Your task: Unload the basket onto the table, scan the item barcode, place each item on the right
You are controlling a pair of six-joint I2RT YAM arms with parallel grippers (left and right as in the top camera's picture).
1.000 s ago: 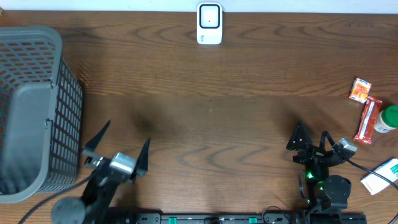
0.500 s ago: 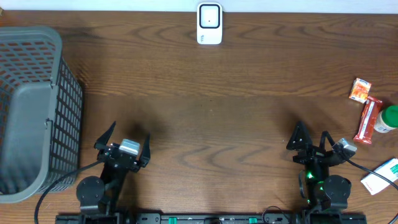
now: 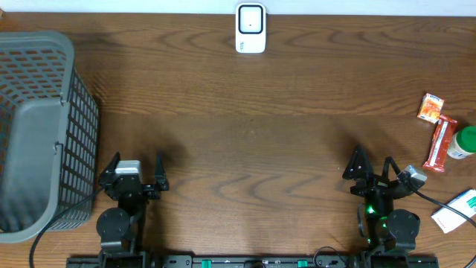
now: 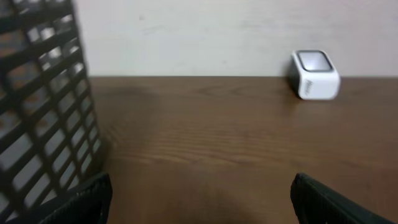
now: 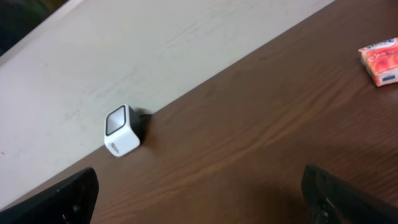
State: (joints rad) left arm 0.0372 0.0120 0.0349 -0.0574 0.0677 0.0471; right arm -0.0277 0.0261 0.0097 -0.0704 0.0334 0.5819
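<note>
The left tool (image 3: 136, 165) and right tool (image 3: 372, 159) both stood spread, empty. The items, an orange packet (image 3: 431, 107), red bar (image 3: 440, 144) and perhaps a bottle (image 3: 464, 141), lay at three o'clock, the scanner (image 3: 251, 28) at twelve. The right tool would best grip one by its edges, barcode uncovered. Only overhead showed the bar; of them, the right wrist view caught just the packet.

No text is reading legibly; faint print is showing on the white scanner (image 5: 122, 132) at centre left and the orange packet (image 5: 380, 59) at upper right

The left arm (image 3: 128, 199) and right arm (image 3: 381, 208) are raised, fingers (image 3: 358, 164) spread.
</note>
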